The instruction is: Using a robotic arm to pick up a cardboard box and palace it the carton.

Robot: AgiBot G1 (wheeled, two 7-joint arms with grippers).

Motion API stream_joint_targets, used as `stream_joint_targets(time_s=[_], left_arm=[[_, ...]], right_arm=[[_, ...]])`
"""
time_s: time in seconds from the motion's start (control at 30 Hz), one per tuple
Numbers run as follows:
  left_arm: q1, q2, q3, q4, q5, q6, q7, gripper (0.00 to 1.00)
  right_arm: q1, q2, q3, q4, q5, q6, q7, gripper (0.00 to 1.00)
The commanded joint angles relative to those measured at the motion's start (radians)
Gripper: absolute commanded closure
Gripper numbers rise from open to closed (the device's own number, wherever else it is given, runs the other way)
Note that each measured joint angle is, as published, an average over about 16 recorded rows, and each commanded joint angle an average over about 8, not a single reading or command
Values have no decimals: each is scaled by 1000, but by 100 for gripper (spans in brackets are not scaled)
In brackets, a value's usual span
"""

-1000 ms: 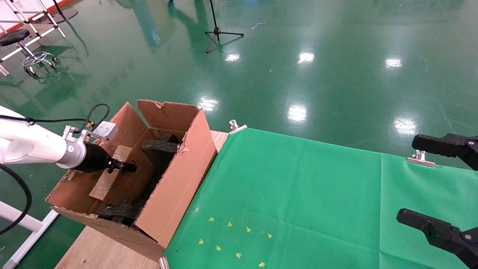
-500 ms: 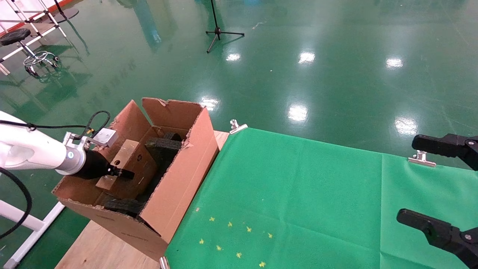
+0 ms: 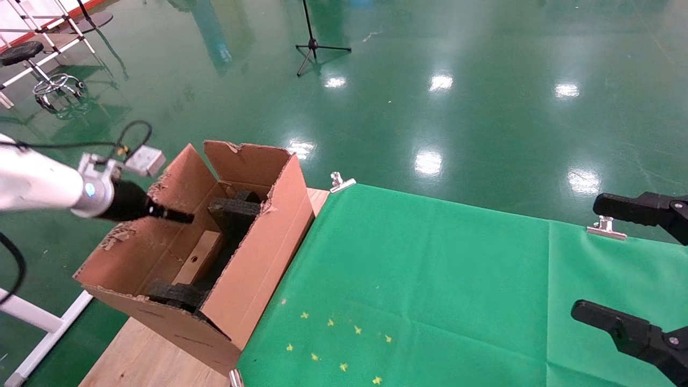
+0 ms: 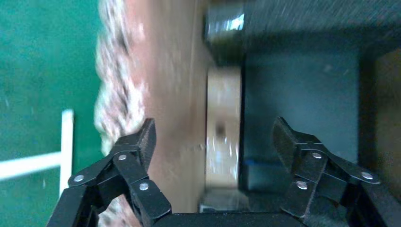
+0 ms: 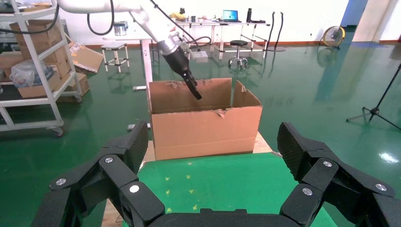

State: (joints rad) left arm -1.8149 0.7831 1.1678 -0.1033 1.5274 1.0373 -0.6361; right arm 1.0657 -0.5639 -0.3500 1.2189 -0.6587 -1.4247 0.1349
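Observation:
The small cardboard box stands on edge inside the carton, between the left wall and the black foam blocks. My left gripper, on the white arm, hangs open and empty above the carton's left wall. In the left wrist view the gripper is open, with the box below it between the carton wall and the foam. My right gripper is parked open at the right edge. The right wrist view shows the carton and the left gripper over it.
The carton stands on a wooden board at the left end of the table. A green cloth with metal clips covers the rest. A white frame stands by the left edge. Tripod and stool stand far off on the floor.
My left gripper has let go of the small box and risen. The box dropped to the carton's bottom. The carton shifted slightly. The right arm has not moved.

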Motion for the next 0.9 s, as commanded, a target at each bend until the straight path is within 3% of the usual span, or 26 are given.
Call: stream_joint_targets(time_s=[0.03,0.2,0.33,0.5,0.63,0.9], left_arm=[[-24,-16,-5,-25,-7,31,21,0],[-88,-129,-42,-203,-86,316,61,0],[-98,-217,-79,-380,-171,456,67,0],[-79,-294,-106,-565,-252,529,58,0],[-69,-321,-114,-632,-276,546,52,0],[-65,-300,-115,-591,-264,529,59,0]], right_arm=[[0,0,0,0,0,0,0,0],[0,0,0,0,0,0,0,0],[0,0,0,0,0,0,0,0],[0,0,0,0,0,0,0,0],[0,0,0,0,0,0,0,0],[0,0,0,0,0,0,0,0]])
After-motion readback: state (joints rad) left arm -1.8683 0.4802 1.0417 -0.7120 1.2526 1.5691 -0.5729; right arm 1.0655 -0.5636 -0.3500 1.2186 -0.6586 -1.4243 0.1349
